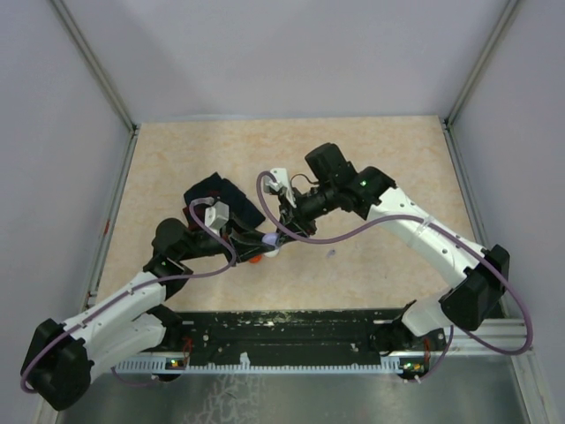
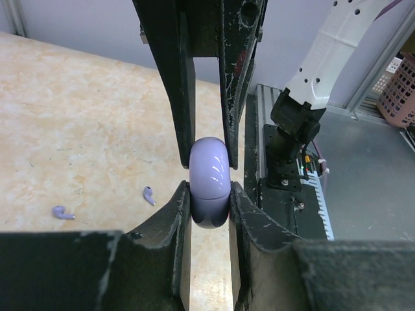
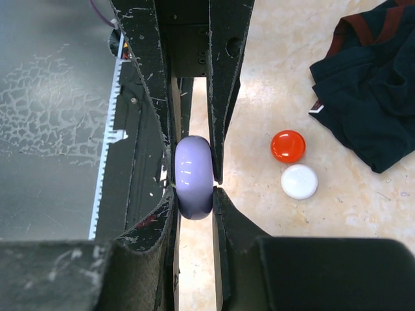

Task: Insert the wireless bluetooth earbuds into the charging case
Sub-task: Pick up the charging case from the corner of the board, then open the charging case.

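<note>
Left hand (image 2: pixel 209 194) is clenched on one end of the lavender charging case (image 2: pixel 209 170), which stands on edge above the desk (image 2: pixel 78 129). The right hand (image 3: pixel 194 194) grasps the same case from the opposite end, and the case looks shut. Two lavender earbuds (image 2: pixel 63 212) lie on the desk, apart from each other and outside the case. Farther out, a red disc (image 3: pixel 288 146) sits just beside a white disc (image 3: pixel 299 181), near a dark cloth (image 3: pixel 373 84).
</note>
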